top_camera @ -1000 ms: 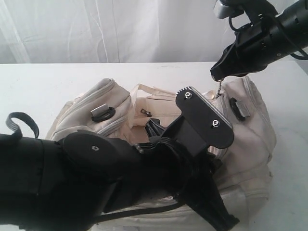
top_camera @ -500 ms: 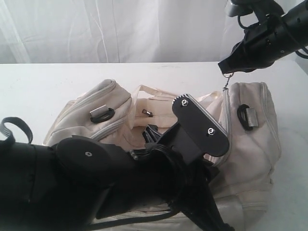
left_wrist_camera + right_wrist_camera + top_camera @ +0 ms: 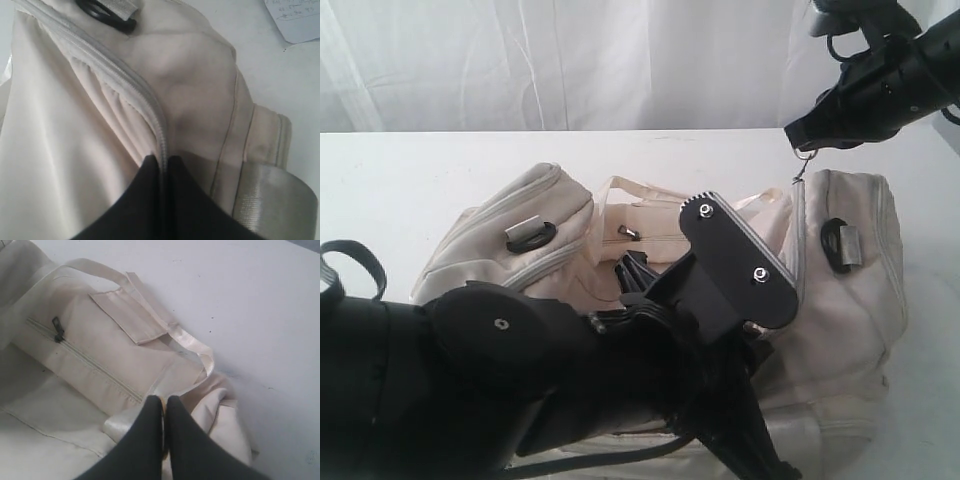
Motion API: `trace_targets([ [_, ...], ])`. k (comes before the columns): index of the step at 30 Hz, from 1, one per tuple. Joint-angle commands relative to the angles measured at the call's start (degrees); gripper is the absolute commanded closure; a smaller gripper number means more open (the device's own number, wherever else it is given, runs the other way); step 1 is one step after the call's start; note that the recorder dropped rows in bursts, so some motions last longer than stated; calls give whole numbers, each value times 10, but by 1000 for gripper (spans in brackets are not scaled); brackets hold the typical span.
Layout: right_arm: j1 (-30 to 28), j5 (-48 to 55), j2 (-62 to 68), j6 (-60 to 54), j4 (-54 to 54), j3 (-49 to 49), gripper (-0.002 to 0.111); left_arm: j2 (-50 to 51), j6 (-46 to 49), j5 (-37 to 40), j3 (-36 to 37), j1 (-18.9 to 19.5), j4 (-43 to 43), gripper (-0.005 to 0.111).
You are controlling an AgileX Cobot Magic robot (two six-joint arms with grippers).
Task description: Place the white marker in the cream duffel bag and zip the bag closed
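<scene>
Zipping is the step in hand, by my read. On the right of the exterior view, the right gripper is pinching the zip pull, jaws together on it, holding it up above that end of the bag. Meanwhile the left gripper is clamping the zip tape of the cream duffel bag, jaws closed on the fabric and acting as anchor.

Doing it well: right should be pulling along the zip line rather than upward. Left should be holding tension so the teeth are lying straight. Worth watching for lining or the strap getting dragged into the slider.

Bag is lying slumped on the white table, its soft cream fabric creasing. A grey zip is running up the end panel and a black clip is sitting on a side pocket. The mouth is looking open in the middle, though the left arm is blocking most of it. No sign of the white marker in any view, so I can't tell if it's inside.
</scene>
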Motion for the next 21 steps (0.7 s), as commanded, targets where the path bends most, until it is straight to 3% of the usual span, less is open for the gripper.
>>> trace_targets([
  [1, -13, -49, -1, -6, 7, -12, 108, -5, -7, 18, 11, -10, 13, 107],
  [4, -13, 0, -1, -48, 55, -12, 108, -5, -8, 19, 11, -10, 17, 107],
  [7, -13, 20, -1, -68, 102, -12, 99, -5, -8, 16, 11, -10, 25, 107],
  [11, -13, 35, -1, -70, 119, -12, 73, -5, -10, 6, 11, -10, 25, 107],
  [14, -13, 48, -3, -70, 119, -12, 59, -5, -10, -9, 11, -10, 26, 107],
  [18, -13, 45, -25, -70, 119, -12, 59, -3, -32, -20, 11, -8, 60, 107],
  [21, -13, 47, -50, -70, 119, -12, 60, 1, -100, -23, 11, 6, 129, 107],
])
